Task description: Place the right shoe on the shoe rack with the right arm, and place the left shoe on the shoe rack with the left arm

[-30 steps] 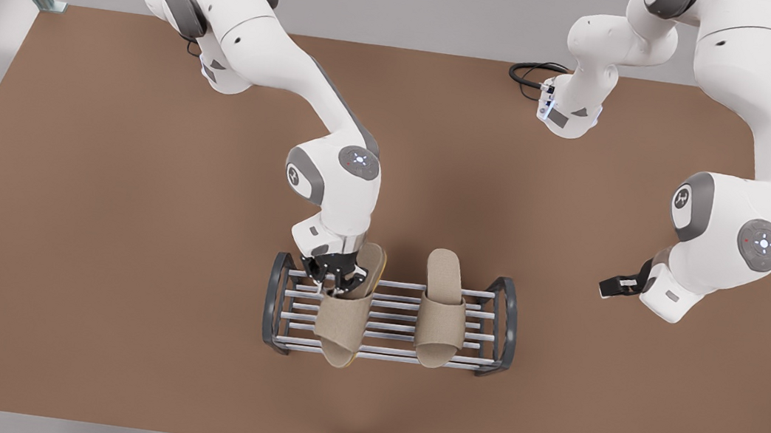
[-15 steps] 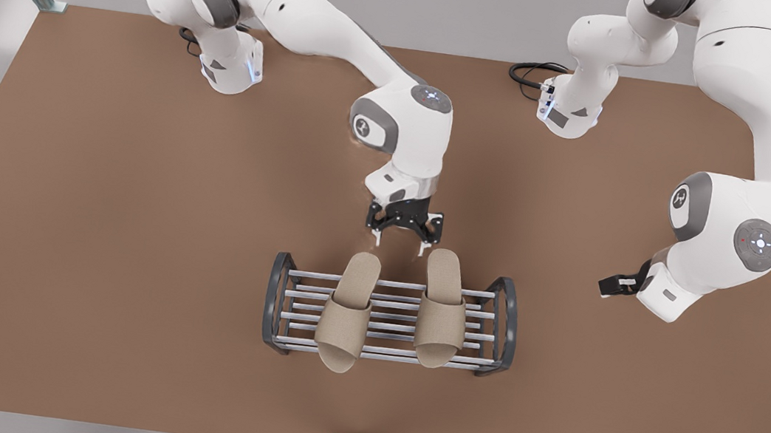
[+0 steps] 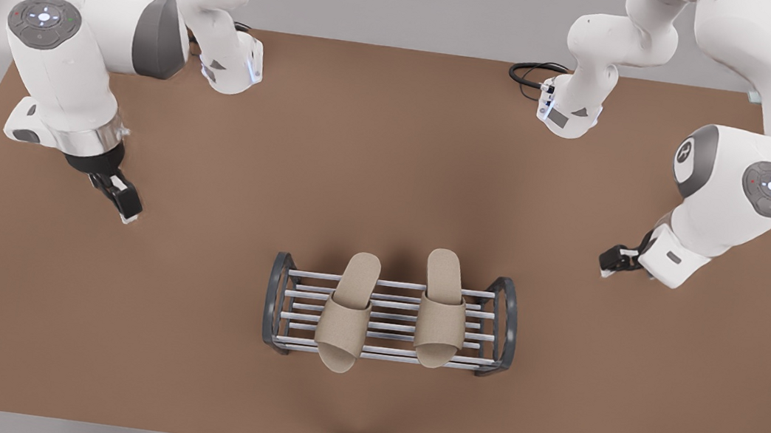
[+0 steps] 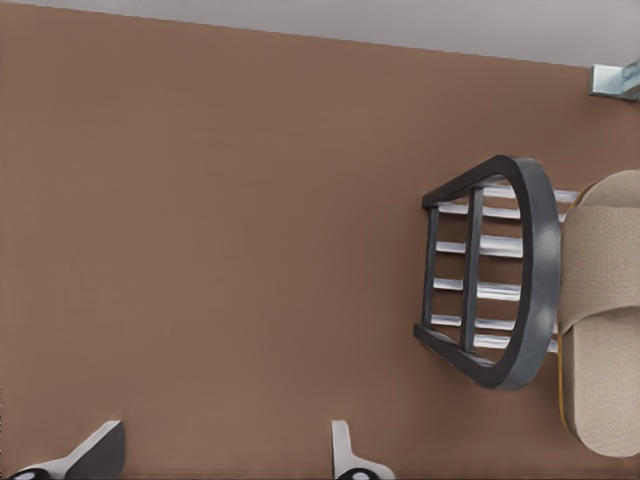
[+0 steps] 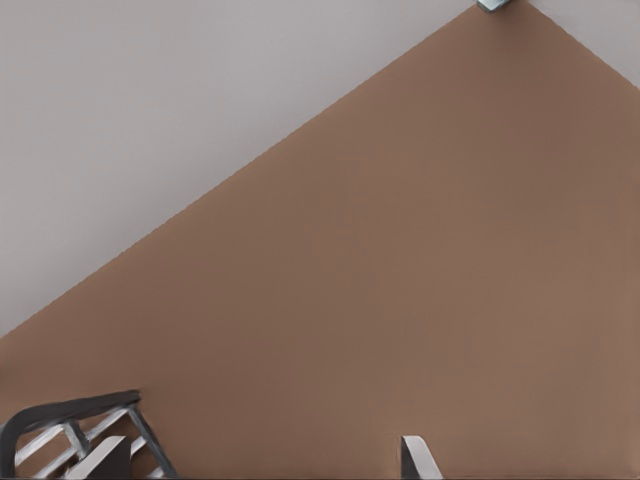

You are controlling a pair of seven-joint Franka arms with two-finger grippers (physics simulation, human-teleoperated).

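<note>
You are looking at both slippers lying on the shoe rack (image 3: 388, 320), which is standing on the brown table (image 3: 392, 165) toward the near edge in the front view. The left shoe (image 3: 346, 314) is lying across the bars on the front view's left. It is slightly angled, its toe is overhanging the rack's front bar and its heel is reaching past the back bar. The right shoe (image 3: 441, 312) is lying just beside it on the front view's right, apart from it and squarer to the bars. Neither slipper is touching the dark arched end frames.

Your left gripper (image 3: 122, 199) is hanging above the table at the front view's left, well apart from the rack. In the left wrist view its fingertips (image 4: 100, 452) are standing spread wide, holding nothing, with the rack's end frame (image 4: 535, 270) and the left shoe (image 4: 600, 310) beyond it.

Your right gripper (image 3: 614, 264) is hanging above the table at the front view's right, also well clear of the rack. In the right wrist view its fingertips (image 5: 415, 455) are likewise standing spread and empty, with a corner of the rack (image 5: 70, 425) beside them.
</note>
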